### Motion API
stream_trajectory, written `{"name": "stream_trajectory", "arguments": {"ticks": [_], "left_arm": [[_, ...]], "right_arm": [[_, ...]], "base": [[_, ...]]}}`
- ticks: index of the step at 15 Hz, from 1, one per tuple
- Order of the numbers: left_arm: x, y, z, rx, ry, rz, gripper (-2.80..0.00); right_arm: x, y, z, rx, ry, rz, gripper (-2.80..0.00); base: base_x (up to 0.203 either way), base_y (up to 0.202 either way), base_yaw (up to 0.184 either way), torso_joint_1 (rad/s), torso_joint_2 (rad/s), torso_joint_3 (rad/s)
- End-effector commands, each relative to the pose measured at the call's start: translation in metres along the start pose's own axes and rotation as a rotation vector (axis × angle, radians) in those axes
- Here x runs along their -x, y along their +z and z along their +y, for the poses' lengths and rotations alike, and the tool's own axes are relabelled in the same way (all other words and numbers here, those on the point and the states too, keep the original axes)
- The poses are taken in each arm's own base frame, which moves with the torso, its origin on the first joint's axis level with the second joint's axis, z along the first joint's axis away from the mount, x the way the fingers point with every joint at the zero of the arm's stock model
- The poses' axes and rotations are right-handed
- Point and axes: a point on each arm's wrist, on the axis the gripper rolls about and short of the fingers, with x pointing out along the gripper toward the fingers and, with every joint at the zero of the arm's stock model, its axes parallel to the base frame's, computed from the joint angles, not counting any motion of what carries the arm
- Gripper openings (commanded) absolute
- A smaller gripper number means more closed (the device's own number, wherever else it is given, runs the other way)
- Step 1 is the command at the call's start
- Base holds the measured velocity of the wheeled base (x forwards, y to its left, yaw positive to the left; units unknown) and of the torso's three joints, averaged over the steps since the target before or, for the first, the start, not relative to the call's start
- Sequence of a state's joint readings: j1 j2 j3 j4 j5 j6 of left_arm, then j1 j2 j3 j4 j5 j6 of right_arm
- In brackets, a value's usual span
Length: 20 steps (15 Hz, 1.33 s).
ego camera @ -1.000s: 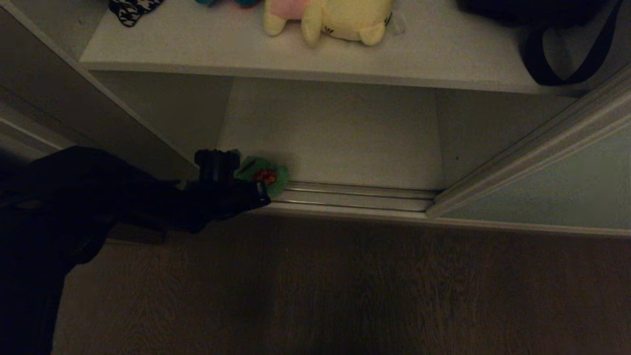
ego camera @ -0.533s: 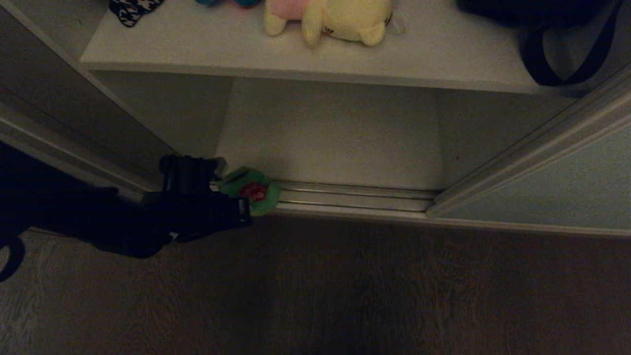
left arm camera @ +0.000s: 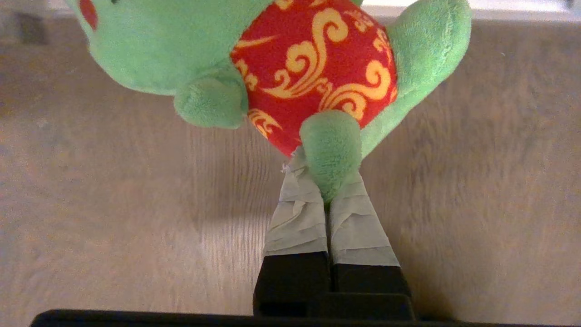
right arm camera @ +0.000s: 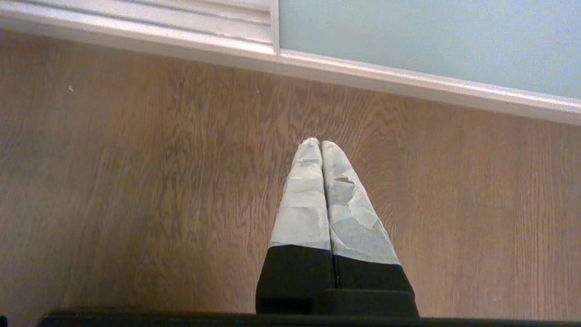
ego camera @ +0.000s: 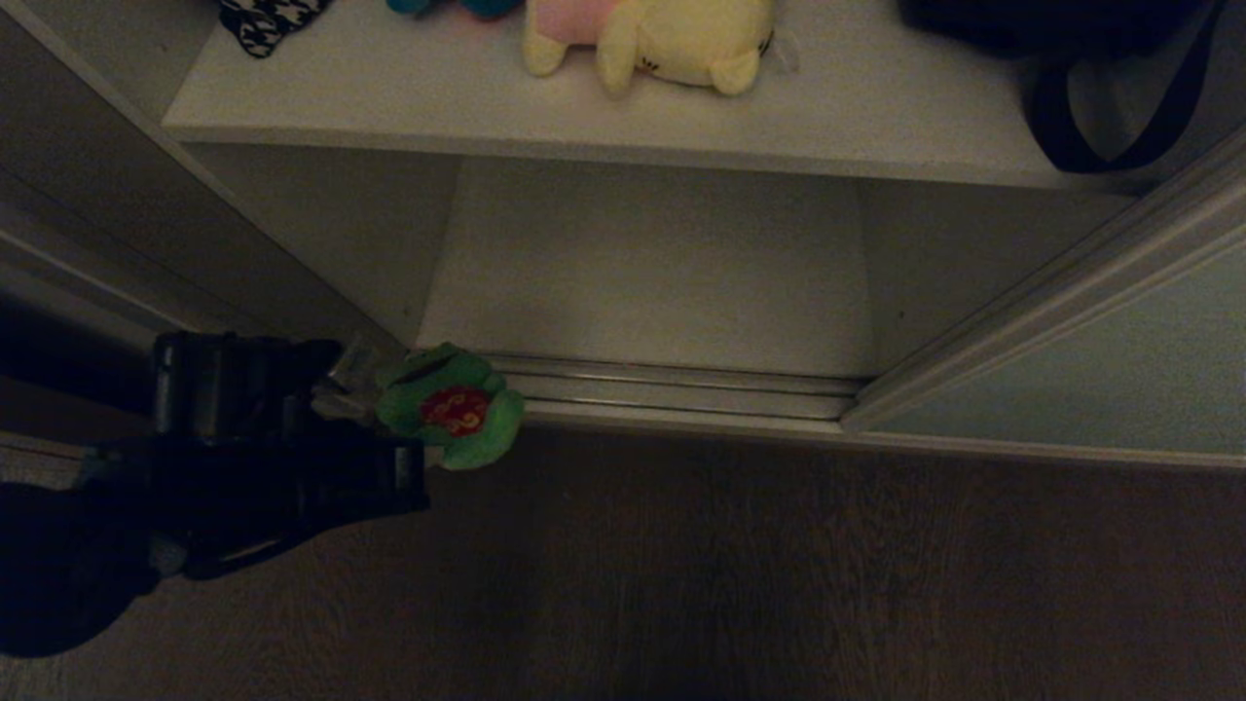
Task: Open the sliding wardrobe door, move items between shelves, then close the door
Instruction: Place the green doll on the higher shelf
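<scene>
Lower left of frame: left gripper [ego camera: 375, 414] clenched on the green plush toy with red belly [ego camera: 450, 407], above brown wooden floor [ego camera: 779, 584].

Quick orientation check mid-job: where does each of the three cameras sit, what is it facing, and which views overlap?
Head view: on the robot's head, looking down into the open wardrobe at the upper shelf, floor track and wood floor; the left end effector shows at lower left.
Left wrist view: behind the left end effector, shut on the green plush toy, floor beneath.
Right wrist view: behind the shut right end effector, facing floor and sliding wardrobe door.
Shared: head and left wrist views both show the green toy.
</scene>
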State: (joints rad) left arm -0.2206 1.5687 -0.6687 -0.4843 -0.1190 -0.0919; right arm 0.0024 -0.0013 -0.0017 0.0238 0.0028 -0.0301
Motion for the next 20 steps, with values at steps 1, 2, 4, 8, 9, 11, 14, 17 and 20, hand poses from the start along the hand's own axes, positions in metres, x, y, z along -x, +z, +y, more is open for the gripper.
{"name": "stream_trajectory", "arguments": {"ticks": [1,2,4,8,9,11,14,17,20], "left_arm": [[0.042,-0.003,-0.005,-0.01,-0.007,-0.062,-2.8],[0.053,-0.005,-0.006,-0.013,-0.006,-0.052,-2.8],[0.075,-0.015,-0.008,-0.047,-0.015,0.009,-2.8],[0.101,-0.031,-0.011,-0.062,-0.052,0.096,-2.8],[0.107,-0.032,-0.012,-0.075,-0.055,0.089,-2.8],[0.115,-0.035,-0.012,-0.09,-0.057,0.096,-2.8],[0.129,-0.03,-0.014,-0.098,-0.062,0.037,-2.8],[0.146,-0.027,-0.017,-0.108,-0.064,-0.036,-2.8],[0.158,-0.021,-0.018,-0.107,-0.064,-0.056,-2.8]], "right_arm": [[0.0,0.0,0.0,0.001,-0.001,0.0,-2.8],[0.0,0.0,0.0,0.001,0.001,0.001,-2.8],[0.0,0.0,0.0,0.001,0.001,-0.001,-2.8],[0.0,0.0,0.0,0.001,-0.001,-0.001,-2.8],[0.0,0.0,0.0,0.001,0.001,-0.001,-2.8],[0.0,0.0,0.0,0.001,0.001,0.0,-2.8],[0.0,0.0,0.0,0.001,0.001,-0.001,-2.8],[0.0,0.0,0.0,0.001,0.001,0.0,-2.8],[0.0,0.0,0.0,0.001,0.001,0.0,-2.8]], "base": [[0.0,0.0,0.0,-0.003,0.0,0.133],[0.0,0.0,0.0,0.004,0.0,0.167],[0.0,0.0,0.0,0.001,0.0,0.19],[0.0,0.0,0.0,0.0,0.0,0.198],[0.0,0.0,0.0,-0.002,0.0,0.198],[0.0,0.0,0.0,0.001,0.0,0.207],[0.0,0.0,0.0,0.002,0.0,0.204],[0.0,0.0,0.0,-0.001,0.0,0.2],[0.0,0.0,0.0,-0.001,0.01,0.203]]}}
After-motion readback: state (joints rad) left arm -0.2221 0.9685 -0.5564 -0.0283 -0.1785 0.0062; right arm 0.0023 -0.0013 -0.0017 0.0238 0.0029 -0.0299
